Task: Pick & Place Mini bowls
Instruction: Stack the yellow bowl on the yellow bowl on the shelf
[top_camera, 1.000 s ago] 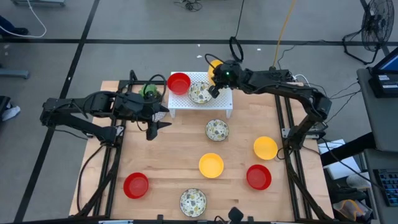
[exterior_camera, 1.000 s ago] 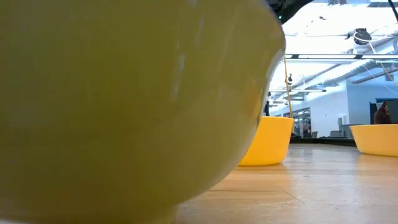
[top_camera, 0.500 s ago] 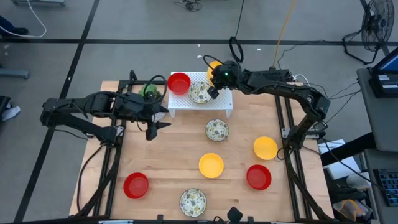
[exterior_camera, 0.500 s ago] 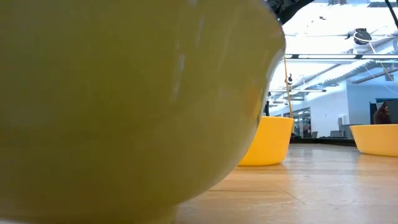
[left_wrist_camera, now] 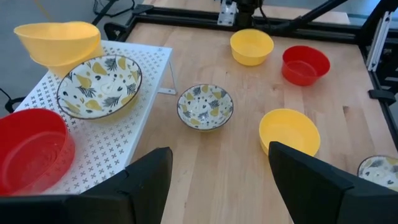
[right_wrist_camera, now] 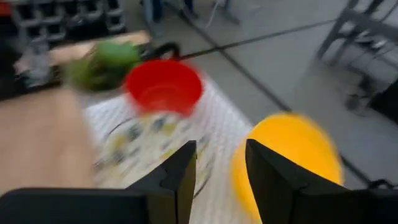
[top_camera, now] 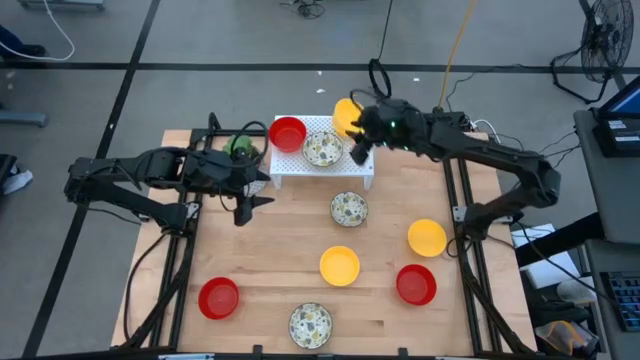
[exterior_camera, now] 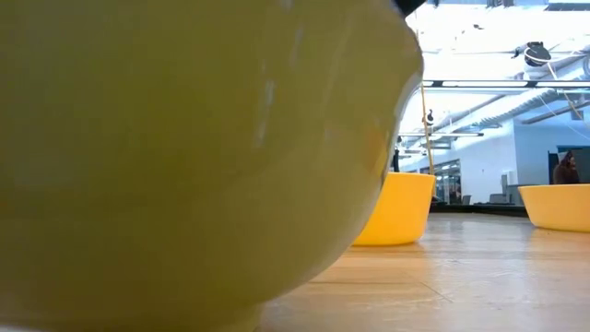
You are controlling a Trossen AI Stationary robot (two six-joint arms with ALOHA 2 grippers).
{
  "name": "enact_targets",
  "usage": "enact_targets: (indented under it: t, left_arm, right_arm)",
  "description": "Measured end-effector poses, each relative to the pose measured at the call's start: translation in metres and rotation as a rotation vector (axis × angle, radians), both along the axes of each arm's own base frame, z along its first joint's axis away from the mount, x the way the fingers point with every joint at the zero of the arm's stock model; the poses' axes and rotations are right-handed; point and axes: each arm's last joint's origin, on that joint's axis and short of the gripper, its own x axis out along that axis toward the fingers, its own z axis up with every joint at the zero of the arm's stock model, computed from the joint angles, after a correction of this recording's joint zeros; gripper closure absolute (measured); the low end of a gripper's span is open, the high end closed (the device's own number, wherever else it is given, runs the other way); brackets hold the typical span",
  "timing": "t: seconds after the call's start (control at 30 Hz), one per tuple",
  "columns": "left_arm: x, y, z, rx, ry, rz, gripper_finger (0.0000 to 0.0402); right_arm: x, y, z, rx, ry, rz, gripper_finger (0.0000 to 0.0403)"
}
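Note:
A white perforated rack [top_camera: 322,165] stands at the table's far middle. On it sit a red mini bowl [top_camera: 288,133], a patterned bowl [top_camera: 322,149] and a yellow bowl [top_camera: 346,112] at its far right corner. The yellow bowl also shows in the left wrist view [left_wrist_camera: 58,40]. My right gripper [top_camera: 359,150] hovers over the rack's right end, open and empty [right_wrist_camera: 221,180], just near of the yellow bowl [right_wrist_camera: 292,155]. My left gripper [top_camera: 245,207] waits left of the rack, open and empty [left_wrist_camera: 217,180].
On the table lie a patterned bowl [top_camera: 349,208], two yellow bowls [top_camera: 339,265] [top_camera: 427,237], two red bowls [top_camera: 416,284] [top_camera: 219,298] and a patterned bowl [top_camera: 310,324] at the near edge. A green plant [top_camera: 240,146] stands left of the rack. A yellow bowl [exterior_camera: 184,157] fills the low view.
My right gripper has drawn back from the yellow bowl toward the table's right edge and a little toward the near edge. The yellow bowl stays at the rack's far right corner and shows more fully from above.

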Motion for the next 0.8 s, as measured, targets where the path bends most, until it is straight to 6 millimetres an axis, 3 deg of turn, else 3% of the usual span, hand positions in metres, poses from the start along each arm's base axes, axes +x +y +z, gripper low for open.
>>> enact_targets:
  t: [0.23, 0.4, 0.6, 0.8]
  left_arm:
    - [-0.003, 0.000, -0.004, -0.002, 0.045, 0.003, 0.0133]
    - [-0.004, 0.000, -0.006, -0.027, 0.069, 0.020, 0.0133]
    - [-0.006, 0.000, -0.007, -0.038, 0.088, 0.030, 0.0133]
    - [-0.006, 0.000, -0.007, -0.038, 0.087, 0.030, 0.0133]
  right_arm:
    - [-0.016, 0.068, -0.025, 0.248, 0.336, 0.090, 0.0283]
    - [-0.033, 0.110, -0.052, 0.439, 0.544, -0.004, 0.0285]
    - [-0.054, 0.140, -0.097, 0.630, 0.684, -0.215, 0.0273]
    - [-0.075, 0.151, -0.148, 0.815, 0.777, -0.429, 0.0260]
